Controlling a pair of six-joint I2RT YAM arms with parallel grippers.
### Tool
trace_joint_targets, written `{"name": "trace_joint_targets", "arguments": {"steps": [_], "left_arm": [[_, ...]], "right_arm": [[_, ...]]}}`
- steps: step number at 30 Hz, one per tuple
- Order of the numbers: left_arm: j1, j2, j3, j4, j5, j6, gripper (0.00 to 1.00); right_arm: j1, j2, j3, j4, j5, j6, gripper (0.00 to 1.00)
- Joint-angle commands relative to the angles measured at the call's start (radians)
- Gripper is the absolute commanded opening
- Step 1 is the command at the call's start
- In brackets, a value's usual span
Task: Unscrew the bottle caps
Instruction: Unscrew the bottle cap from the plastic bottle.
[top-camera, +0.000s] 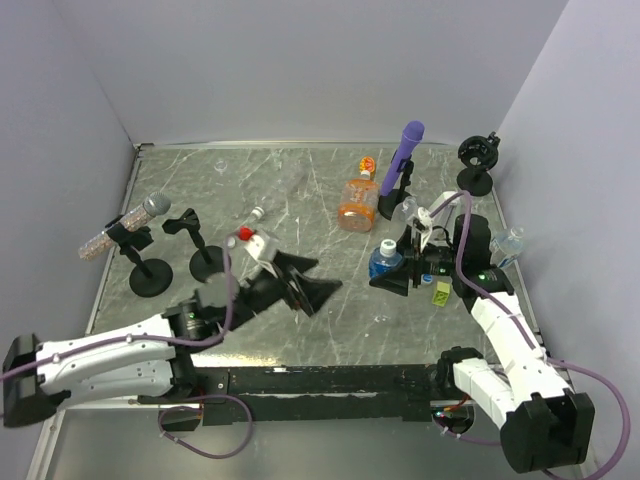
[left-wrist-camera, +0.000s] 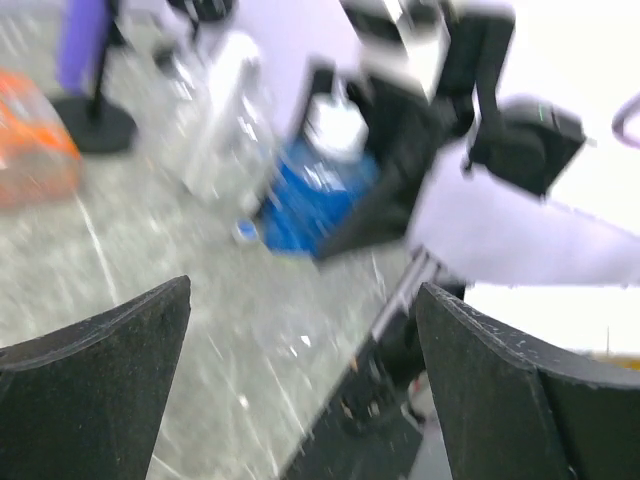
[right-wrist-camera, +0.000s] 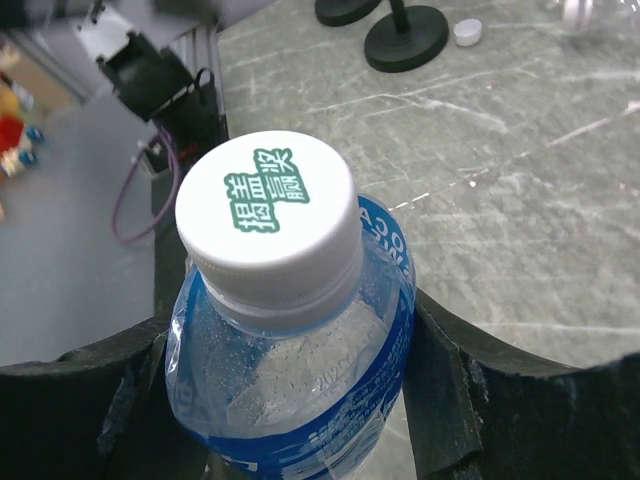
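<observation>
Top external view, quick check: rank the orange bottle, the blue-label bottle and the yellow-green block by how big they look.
1. orange bottle
2. blue-label bottle, partly hidden, yet clearly in between
3. yellow-green block

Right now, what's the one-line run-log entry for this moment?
right gripper: shut on blue-label bottle | white cap: on bottle, not yet removed | left gripper: open, empty

Blue-label bottle (right-wrist-camera: 300, 400), white cap (right-wrist-camera: 268, 205) on top, green writing on it. Right gripper (right-wrist-camera: 290, 430) squeezes bottle from both sides. Loose cap (right-wrist-camera: 467, 32) far back.
</observation>
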Motion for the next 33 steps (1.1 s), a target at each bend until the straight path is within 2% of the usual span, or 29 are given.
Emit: {"name": "trace_joint_targets", "arguments": {"steps": [1,3,8,21,23,29,33], "left_arm": [[0.158,-0.014,0.052,-0.026,0.217,-0.006,0.97],[0.212,0.026,0.108,-0.063,0.339,-0.007,0.97],[0.235,0.169,0.269,-0.113,0.527,0.045,0.96],[0.300,0.473,0.528,-0.136,0.765,0.137,0.97],[0.301,0.509,0.554,-0.152,0.801,0.146,0.99],[0.301,0.552,0.545,-0.083,0.913,0.138,0.90],[0.301,0.556,0.525,-0.029,0.919,0.129,0.87]], "right_arm": [[0.032,-0.031,0.076,-0.185,-0.037,-0.263,0.23],[0.033,-0.027,0.086,-0.217,-0.066,-0.299,0.24],[0.036,-0.005,0.101,-0.285,-0.109,-0.358,0.24],[0.050,0.038,0.130,-0.390,-0.146,-0.463,0.25],[0.050,0.035,0.130,-0.390,-0.147,-0.463,0.25],[0.050,0.047,0.135,-0.395,-0.155,-0.460,0.25],[0.053,0.058,0.138,-0.398,-0.156,-0.461,0.25]]}}
